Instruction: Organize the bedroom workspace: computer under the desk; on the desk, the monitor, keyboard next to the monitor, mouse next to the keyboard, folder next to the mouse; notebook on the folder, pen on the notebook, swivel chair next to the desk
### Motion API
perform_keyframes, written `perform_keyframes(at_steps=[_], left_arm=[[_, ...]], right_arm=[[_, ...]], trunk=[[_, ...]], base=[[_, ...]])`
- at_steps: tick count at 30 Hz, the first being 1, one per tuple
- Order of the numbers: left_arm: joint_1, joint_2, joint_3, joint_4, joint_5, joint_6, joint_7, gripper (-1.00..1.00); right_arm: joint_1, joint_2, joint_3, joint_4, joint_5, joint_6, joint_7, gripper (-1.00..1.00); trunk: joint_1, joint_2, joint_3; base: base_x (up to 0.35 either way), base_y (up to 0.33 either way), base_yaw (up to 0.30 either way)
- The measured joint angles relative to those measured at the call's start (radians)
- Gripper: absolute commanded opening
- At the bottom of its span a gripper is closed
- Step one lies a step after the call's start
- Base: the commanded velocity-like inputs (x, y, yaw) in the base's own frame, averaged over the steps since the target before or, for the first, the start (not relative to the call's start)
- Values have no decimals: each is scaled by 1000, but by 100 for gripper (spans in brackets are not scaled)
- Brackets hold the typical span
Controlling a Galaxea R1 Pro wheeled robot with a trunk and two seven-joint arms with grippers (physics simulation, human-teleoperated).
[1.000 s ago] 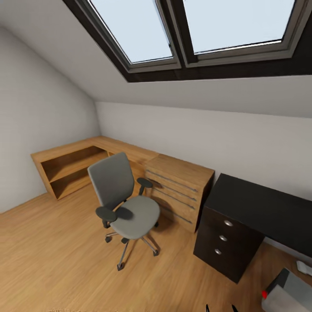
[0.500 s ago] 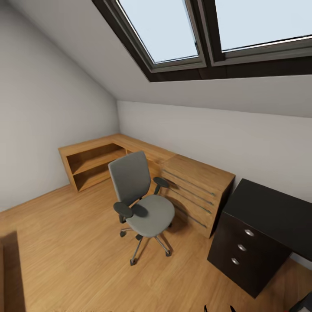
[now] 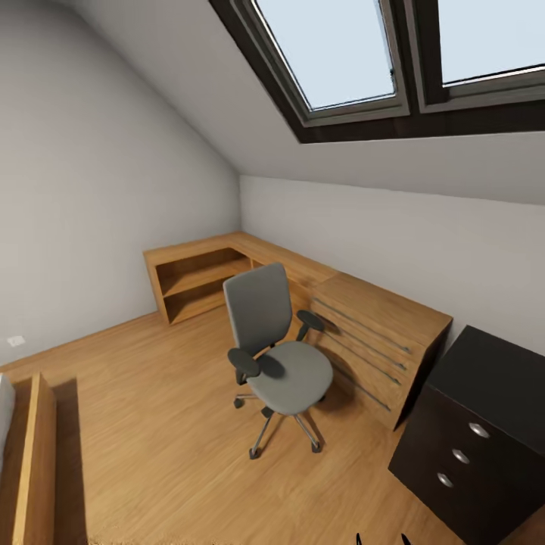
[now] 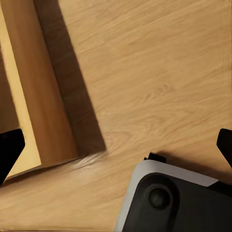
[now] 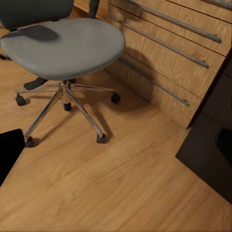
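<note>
From the head view we find one swivel chair (image 3: 276, 356) standing free on the wooden floor (image 3: 151, 424), just beside the light-wood drawer chest (image 3: 382, 341) and near the dark three-drawer unit (image 3: 473, 439); its seat looks bare, with no folder that we can make out. We judge that the chair will roll easily on its castors and turn about its post, so a push low on the seat edge or a grip on one of its two black armrests (image 3: 244, 360) should steer it better than a shove high on the soft backrest, which might tip or spin it. Two skylights (image 3: 341, 53) sit in the sloped ceiling, and one low open shelf unit (image 3: 197, 276) runs into the corner. In the left wrist view the left claw (image 4: 116, 145) hangs over the floor beside a wooden board edge (image 4: 38, 96), its two dark tips far apart at the picture's sides, so we read it as wide and empty; part of the robot's own base (image 4: 169, 198) lies below. In the right wrist view the right claw (image 5: 121, 145) is likewise spread wide with nothing between its tips, facing the chair's grey seat (image 5: 63, 46), its chrome star base (image 5: 63, 104) with several castors, and the chest's long drawer handles (image 5: 164, 43).
</note>
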Motion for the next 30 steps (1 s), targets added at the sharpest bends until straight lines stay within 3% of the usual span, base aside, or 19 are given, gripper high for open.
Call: perform_keyframes(at_steps=[7,17,23,30], left_arm=[[0,1,2,0,3,-50,-2,100],[0,-6,-2,-1,-4,-364,8,100],[0,-7,-4,-14,-5,-393,8,100],[0,-5,-1,-100,-4,-428,2,100]], right_arm=[[0,0,0,0,1,0,2,100],[0,0,0,0,0,0,1,100],[0,-1,0,0,0,0,2,100],[0,3,2,0,1,0,3,100]], trunk=[[0,0,0],[0,0,0],[0,0,0],[0,0,0]], base=[[0,0,286],[0,0,286],[0,0,286],[0,0,286]])
